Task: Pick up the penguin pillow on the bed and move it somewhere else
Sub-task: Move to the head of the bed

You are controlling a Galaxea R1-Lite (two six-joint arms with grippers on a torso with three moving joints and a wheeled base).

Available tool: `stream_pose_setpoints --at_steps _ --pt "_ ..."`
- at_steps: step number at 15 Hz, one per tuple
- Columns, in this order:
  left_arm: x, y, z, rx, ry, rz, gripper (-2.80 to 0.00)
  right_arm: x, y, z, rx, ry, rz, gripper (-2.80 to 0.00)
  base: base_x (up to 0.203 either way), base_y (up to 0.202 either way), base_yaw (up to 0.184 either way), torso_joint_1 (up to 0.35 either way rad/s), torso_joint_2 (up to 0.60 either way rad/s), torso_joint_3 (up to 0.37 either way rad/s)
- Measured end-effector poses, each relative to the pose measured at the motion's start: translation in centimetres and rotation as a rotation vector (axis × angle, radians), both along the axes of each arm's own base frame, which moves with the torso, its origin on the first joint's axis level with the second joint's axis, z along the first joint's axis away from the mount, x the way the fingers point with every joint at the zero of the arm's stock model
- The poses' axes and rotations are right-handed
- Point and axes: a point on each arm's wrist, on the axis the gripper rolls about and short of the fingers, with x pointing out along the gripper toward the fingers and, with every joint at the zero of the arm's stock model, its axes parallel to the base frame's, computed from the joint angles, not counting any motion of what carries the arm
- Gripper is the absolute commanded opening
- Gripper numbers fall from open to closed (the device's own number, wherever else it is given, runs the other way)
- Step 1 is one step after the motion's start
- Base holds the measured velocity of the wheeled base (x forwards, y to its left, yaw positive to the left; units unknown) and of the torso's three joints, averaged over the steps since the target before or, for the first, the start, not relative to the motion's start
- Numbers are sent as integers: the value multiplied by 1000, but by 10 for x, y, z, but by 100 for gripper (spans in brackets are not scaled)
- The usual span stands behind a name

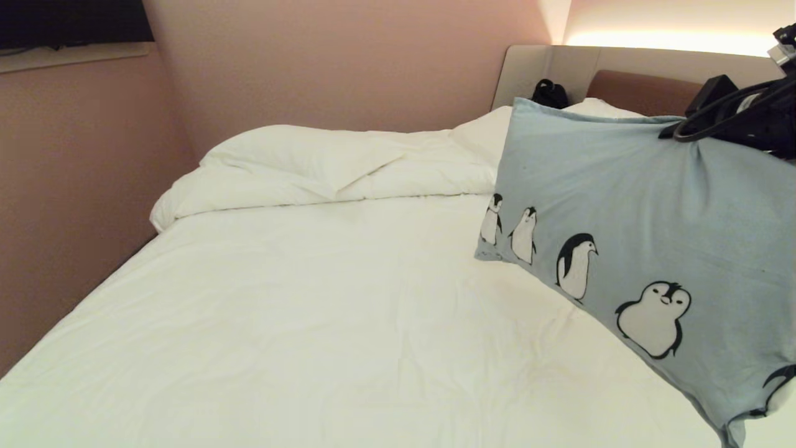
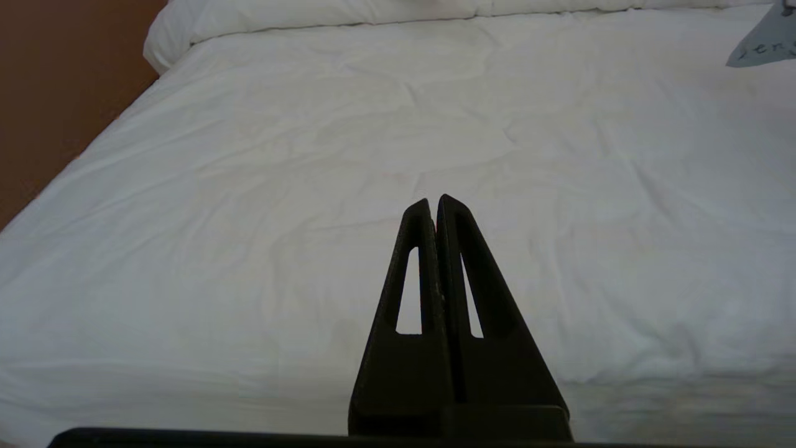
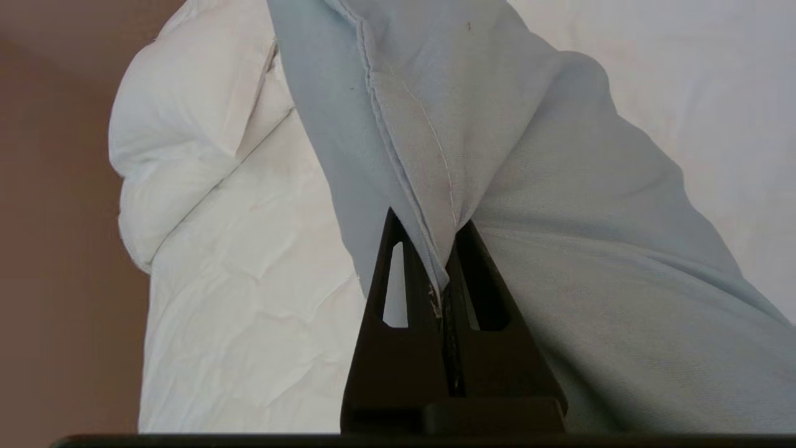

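Penguin pillow (image 1: 622,205) hangs tilted over right side of bed (image 1: 311,323), lower corner near sheet. Our right gripper (image 3: 443,274) pinches its seam edge, fingers clenched on fabric. Our left gripper (image 2: 434,208) hovers above sheet, fingers pressed together, holding nothing.

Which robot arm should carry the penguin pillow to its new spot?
The right. Its tool is shut on the penguin pillow's edge, lifting it off the bed. The left tool is shut, holding nothing.

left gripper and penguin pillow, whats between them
Only bare white sheet of the bed, per the left wrist view: left gripper shut, penguin pillow far off.
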Motion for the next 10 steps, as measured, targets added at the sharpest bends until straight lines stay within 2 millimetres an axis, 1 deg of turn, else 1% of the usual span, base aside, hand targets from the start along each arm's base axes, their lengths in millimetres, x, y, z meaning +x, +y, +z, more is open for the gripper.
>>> stream_pose_setpoints --at_steps 6,10 --pt "0 0 0 0 0 0 -280 0 -27 2 25 -21 -35 -280 0 -194 -1 3 1 4" --pt "0 0 0 0 0 0 -280 -2 -48 5 23 -55 -96 -280 0 -193 1 4 2 2"
